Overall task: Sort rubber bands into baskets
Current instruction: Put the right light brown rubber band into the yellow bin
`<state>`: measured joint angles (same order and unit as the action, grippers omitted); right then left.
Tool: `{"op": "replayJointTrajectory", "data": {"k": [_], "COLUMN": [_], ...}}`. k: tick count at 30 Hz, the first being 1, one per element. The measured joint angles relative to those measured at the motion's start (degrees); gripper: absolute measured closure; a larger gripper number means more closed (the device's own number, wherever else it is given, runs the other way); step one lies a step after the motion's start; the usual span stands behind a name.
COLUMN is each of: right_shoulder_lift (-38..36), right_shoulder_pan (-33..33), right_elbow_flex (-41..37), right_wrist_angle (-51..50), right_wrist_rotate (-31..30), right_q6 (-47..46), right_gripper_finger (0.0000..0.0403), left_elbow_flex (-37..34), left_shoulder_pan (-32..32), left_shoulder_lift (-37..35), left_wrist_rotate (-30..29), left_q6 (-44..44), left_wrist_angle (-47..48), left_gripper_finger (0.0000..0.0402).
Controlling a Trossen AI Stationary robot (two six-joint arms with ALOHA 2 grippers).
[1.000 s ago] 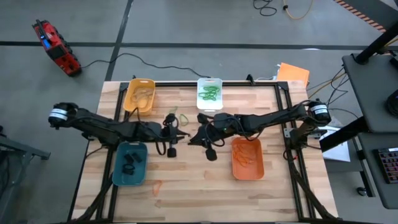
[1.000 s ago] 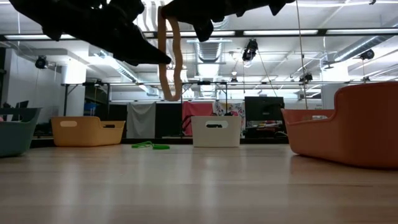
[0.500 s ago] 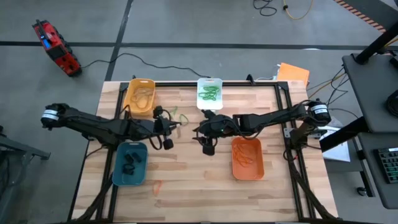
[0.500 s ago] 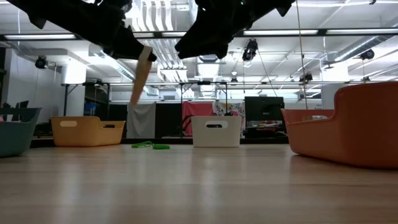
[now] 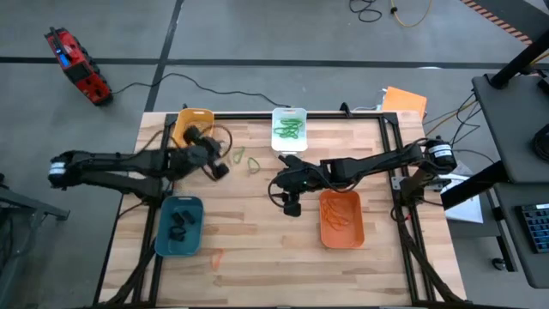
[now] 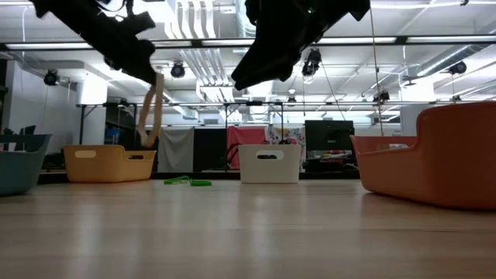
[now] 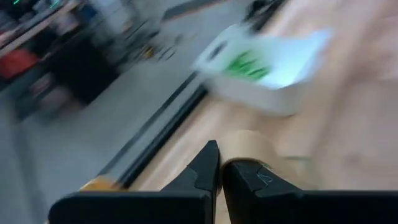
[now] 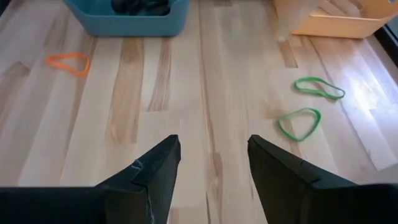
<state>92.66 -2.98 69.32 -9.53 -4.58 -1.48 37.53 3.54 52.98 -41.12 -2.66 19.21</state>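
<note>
We have the left gripper (image 6: 147, 74) pinched shut on a tan rubber band (image 6: 149, 108), which hangs loosely from its tips above the bench (image 5: 257, 232), close to the yellow basket (image 5: 190, 130) at the far left corner. The loop dangles free and could swing, so if we open too soon or off to one side it may drape over the basket's rim or drop outside onto the bench. The right gripper (image 8: 208, 165) hovers with its fingers partly open and nothing between them, over bare wood near the middle, beside the orange basket (image 5: 341, 219). Two green bands (image 8: 300, 122) lie on the bench ahead of it, near the white basket (image 5: 289, 129), and an orange band (image 8: 68, 61) lies near the teal basket (image 5: 179, 225). The two grippers are apart, but if we reach for the green bands while the left arm crosses the same space, we risk them colliding.
</note>
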Motion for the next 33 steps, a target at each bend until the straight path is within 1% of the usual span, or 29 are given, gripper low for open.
{"op": "replayJointTrajectory", "data": {"k": [2,4,6,13,14,17,19,22,24,28,33], "right_shoulder_lift": [0.00,0.00,0.00,0.00,0.00,0.00,0.00,0.00,0.00,0.00,0.00], "right_shoulder_pan": [0.00,0.00,0.00,0.00,0.00,0.00,0.00,0.00,0.00,0.00,0.00], "right_elbow_flex": [-0.02,-0.04,-0.09,-0.71,-0.89,-1.41,-1.83,-2.27,-2.42,-2.62,-2.64], "right_wrist_angle": [-0.08,-0.07,-0.07,-0.10,-0.10,-0.12,-0.08,-0.10,-0.06,-0.07,-0.04], "right_wrist_rotate": [0.00,0.00,0.00,0.01,0.01,0.01,0.00,0.00,0.00,0.00,0.00], "right_q6": [0.04,0.07,0.01,-0.58,-0.88,-1.55,-1.56,-2.22,-2.45,-2.57,-2.74], "right_gripper_finger": [0.0218,0.0218,0.0218,0.0218,0.0218,0.0219,0.0220,0.0220,0.0220,0.0220,0.0220], "left_elbow_flex": [2.36,4.68,6.58,9.97,10.07,10.14,10.02,9.40,9.25,9.17,9.28], "left_shoulder_pan": [4.36,9.27,14.63,30.46,32.36,37.10,39.42,41.53,41.65,41.78,41.84], "left_shoulder_lift": [0.02,0.48,1.34,6.22,6.96,9.30,10.84,13.06,14.39,16.90,19.47], "left_wrist_rotate": [-2.09,-5.60,-6.79,-5.89,-5.09,-0.26,1.01,1.14,1.08,4.54,4.66], "left_q6": [-0.62,-0.97,-1.39,-1.01,-0.35,0.92,1.05,1.10,1.55,1.79,2.51], "left_wrist_angle": [5.96,11.41,15.03,21.82,21.83,21.81,21.92,22.43,22.54,22.46,22.57], "left_gripper_finger": [0.0402,0.0402,0.0402,0.0402,0.0402,0.0402,0.0402,0.0402,0.0402,0.0402,0.0402]}}
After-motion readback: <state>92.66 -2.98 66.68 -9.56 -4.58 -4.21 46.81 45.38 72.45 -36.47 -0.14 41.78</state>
